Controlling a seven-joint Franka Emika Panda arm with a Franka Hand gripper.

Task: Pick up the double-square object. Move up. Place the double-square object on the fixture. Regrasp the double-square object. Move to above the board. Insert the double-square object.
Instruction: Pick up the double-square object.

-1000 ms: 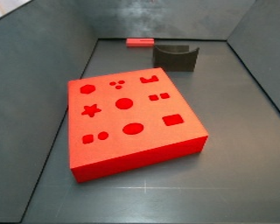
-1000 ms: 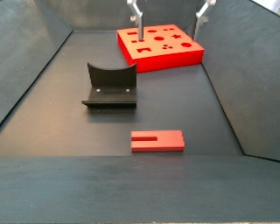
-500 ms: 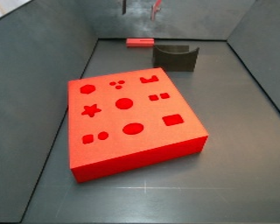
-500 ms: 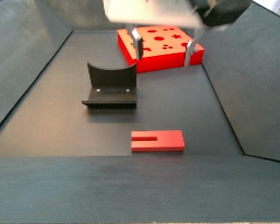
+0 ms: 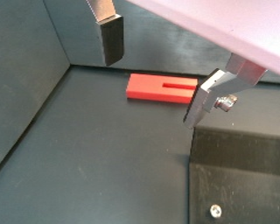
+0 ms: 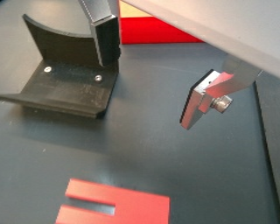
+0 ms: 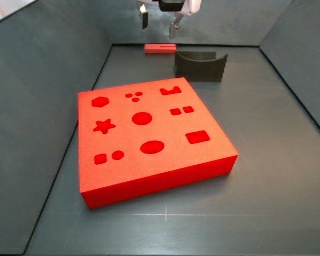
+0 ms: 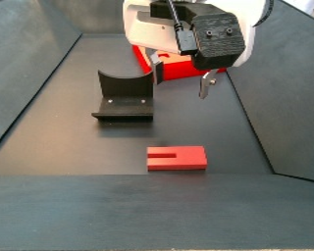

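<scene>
On dark floor (image 8: 68, 196): double-square object (image 8: 177, 157); tool (image 5: 154, 74) above, empty.

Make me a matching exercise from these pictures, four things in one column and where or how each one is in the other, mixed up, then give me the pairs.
Things:
1. double-square object
2. fixture
3. board
4. gripper

States:
A. open in the air, holding nothing
B. large red slab with shaped holes in its top
C. lying flat on the floor, untouched
D. dark block standing between the small red piece and the board

Pairs: 1-C, 2-D, 3-B, 4-A
</scene>
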